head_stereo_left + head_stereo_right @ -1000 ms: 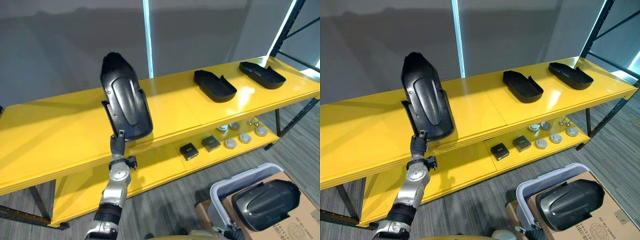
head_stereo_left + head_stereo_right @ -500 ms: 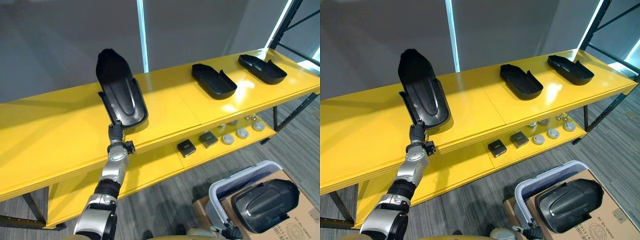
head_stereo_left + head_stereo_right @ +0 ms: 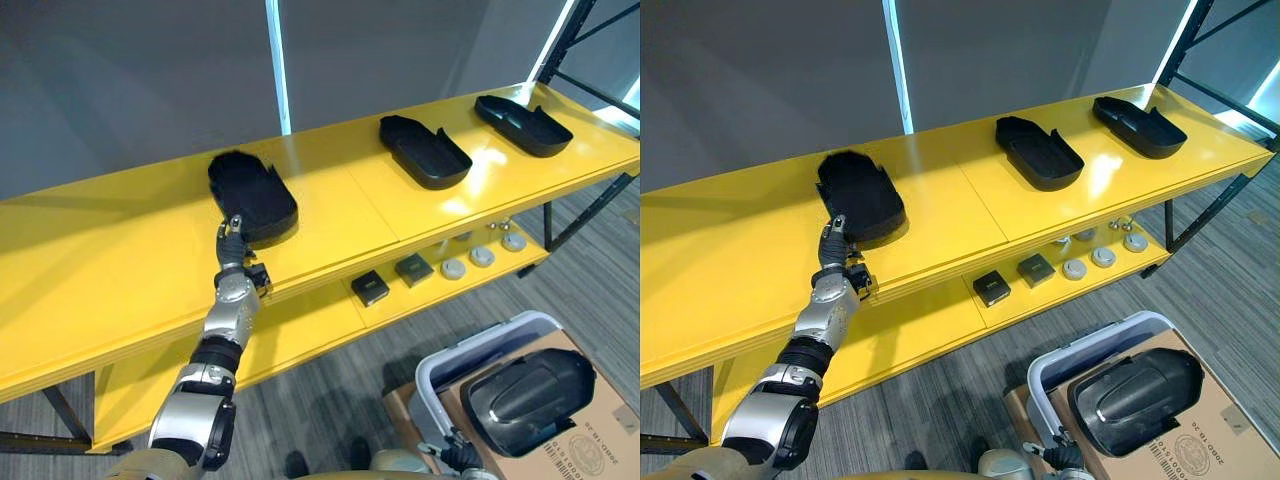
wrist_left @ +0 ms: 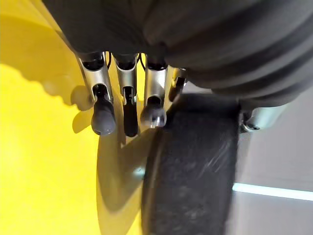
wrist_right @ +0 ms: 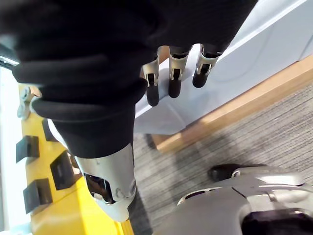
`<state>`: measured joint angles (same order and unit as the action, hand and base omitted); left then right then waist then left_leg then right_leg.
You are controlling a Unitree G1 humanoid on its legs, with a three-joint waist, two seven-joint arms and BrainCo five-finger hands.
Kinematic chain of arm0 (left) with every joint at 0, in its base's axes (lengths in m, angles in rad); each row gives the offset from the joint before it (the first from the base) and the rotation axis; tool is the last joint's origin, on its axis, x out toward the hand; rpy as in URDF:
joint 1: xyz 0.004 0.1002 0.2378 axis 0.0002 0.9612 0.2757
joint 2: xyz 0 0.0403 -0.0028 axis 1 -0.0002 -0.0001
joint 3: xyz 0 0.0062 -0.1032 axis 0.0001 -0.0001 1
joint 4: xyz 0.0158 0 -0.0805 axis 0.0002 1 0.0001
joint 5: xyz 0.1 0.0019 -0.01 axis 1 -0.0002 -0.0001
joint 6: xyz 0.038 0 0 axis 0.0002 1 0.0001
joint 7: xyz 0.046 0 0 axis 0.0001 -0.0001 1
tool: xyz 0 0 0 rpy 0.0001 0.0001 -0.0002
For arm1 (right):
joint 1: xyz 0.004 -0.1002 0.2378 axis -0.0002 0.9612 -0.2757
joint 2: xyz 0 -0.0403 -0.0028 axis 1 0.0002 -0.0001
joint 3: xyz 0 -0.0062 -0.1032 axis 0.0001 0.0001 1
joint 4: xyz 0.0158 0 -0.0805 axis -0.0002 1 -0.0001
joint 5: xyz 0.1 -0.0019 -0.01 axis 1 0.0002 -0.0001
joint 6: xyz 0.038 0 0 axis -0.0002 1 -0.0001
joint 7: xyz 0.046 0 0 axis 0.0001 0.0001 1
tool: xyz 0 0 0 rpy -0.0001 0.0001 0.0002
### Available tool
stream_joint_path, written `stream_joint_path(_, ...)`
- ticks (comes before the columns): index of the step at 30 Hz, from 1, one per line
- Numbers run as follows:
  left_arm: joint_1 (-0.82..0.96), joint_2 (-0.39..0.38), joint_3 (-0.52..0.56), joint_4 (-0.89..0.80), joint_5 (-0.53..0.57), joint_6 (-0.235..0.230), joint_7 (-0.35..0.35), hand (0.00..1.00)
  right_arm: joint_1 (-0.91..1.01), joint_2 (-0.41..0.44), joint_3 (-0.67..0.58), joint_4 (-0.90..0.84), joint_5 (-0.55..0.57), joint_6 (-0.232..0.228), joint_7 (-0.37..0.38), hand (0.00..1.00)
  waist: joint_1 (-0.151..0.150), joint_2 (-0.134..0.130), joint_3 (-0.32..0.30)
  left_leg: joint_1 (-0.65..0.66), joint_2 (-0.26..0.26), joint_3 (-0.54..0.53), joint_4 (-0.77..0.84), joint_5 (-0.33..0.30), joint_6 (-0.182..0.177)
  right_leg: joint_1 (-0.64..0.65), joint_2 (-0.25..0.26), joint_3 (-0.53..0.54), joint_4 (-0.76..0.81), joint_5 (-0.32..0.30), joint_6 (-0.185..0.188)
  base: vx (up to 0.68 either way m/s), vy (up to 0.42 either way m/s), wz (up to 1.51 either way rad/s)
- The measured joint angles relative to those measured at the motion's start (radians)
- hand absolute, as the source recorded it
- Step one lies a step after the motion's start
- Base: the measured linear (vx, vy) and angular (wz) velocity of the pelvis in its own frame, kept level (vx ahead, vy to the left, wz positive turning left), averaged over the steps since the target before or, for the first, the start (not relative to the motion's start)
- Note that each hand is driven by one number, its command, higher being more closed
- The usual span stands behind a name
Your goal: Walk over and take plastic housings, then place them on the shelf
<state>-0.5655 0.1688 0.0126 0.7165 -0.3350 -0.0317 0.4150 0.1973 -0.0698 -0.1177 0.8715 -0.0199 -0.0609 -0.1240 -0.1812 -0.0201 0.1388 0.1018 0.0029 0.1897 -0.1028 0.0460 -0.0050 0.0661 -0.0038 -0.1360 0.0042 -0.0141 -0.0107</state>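
Step in hand: set-down of one housing (image 3: 252, 195) on the top board of the yellow shelf (image 3: 120, 250). The housing is nearly flat, hollow side up, directly beyond the fingertips of the left hand (image 3: 232, 240), which meets its near end.

Left hand state: in the left wrist view three fingertips (image 4: 102, 120) hang loose beside the housing rim, over bare shelf. Whether the thumb and the finger nearest the rim are pinching it cannot be told.

Right hand (image 5: 175, 73): fingers relaxed and holding nothing, low beside a grey bin (image 3: 470, 360).

Two further housings (image 3: 424, 152) lie on the same board, well apart to the right of the left hand. A fourth housing (image 3: 528, 400) rests on a cardboard box (image 3: 590, 450) on the floor.

Change from one second ago: the housing stood almost upright on its near end above the hand; half a second ago it leaned back; it is now nearly level, its near end still a little above the shelf.

Next move, as judged: free the left hand, draw it back clear of the rim without dragging the part, then turn toward the box for the fourth housing.
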Motion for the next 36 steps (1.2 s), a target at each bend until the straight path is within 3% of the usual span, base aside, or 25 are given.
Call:
stream_joint_path(5, 0.004, -0.009, -0.001, -0.017, 0.000, -0.003, 0.001, 0.00, -0.004, -0.001, 0.001, 0.000, 0.000, 0.000, 0.000, 0.00, 0.002, 0.001, 0.005, -0.002, -0.001, -0.006, 0.000, 0.000, 0.000, 0.002, 0.000, -0.006, -0.004, 0.000, 0.000, 0.00, -0.002, 0.01)
stream_joint_path(14, 0.197, -0.091, -0.005, -0.303, 0.048, -0.002, 0.045, 0.00, -0.002, 0.001, -0.001, 0.001, -0.001, 0.000, -0.003, 0.00, 0.005, 0.001, 0.005, 0.000, -0.002, -0.027, 0.000, 0.000, 0.000, 0.016, -0.001, -0.029, -0.008, -0.005, 0.000, 0.01, -0.012, 0.08)
stream_joint_path(17, 0.231, -0.099, -0.005, -0.357, 0.115, -0.001, 0.056, 0.00, -0.001, 0.002, -0.001, 0.001, -0.001, 0.000, -0.004, 0.00, 0.007, 0.001, 0.005, 0.001, -0.001, -0.030, 0.000, 0.001, 0.000, 0.017, -0.001, -0.031, -0.007, -0.005, -0.001, -0.01, -0.006, 0.01)
stream_joint_path(19, 0.247, -0.108, -0.011, -0.392, 0.229, 0.006, 0.072, 0.00, 0.000, 0.003, -0.003, 0.001, -0.001, -0.002, -0.004, 0.00, 0.010, 0.001, 0.005, 0.002, -0.001, -0.034, 0.000, 0.002, -0.001, 0.019, -0.001, -0.032, -0.007, -0.005, -0.001, -0.03, -0.017, 0.04)
stream_joint_path(20, 0.252, -0.109, -0.022, -0.407, 0.306, 0.008, 0.072, 1.00, 0.001, 0.003, -0.003, 0.001, -0.001, -0.003, -0.004, 0.00, 0.010, 0.001, 0.005, 0.002, -0.001, -0.036, 0.000, 0.002, -0.001, 0.019, -0.001, -0.034, -0.007, -0.005, -0.001, -0.03, -0.011, 0.04)
stream_joint_path(28, 0.284, -0.105, -0.114, -0.485, 0.694, 0.014, 0.065, 1.00, 0.008, 0.003, -0.001, 0.001, -0.006, -0.027, -0.003, 0.00, 0.012, 0.003, 0.003, 0.011, 0.002, -0.023, 0.000, 0.002, -0.002, 0.025, 0.001, -0.028, -0.008, -0.005, -0.001, -0.01, -0.004, -0.02)
stream_joint_path(36, 0.292, -0.104, -0.182, -0.521, 0.824, 0.025, 0.043, 1.00, 0.007, 0.003, 0.002, 0.006, -0.013, -0.046, 0.000, 0.00, 0.004, 0.003, 0.003, 0.013, 0.009, 0.011, 0.000, -0.003, -0.006, 0.016, 0.009, 0.002, -0.011, -0.003, -0.002, 0.00, -0.014, -0.13)
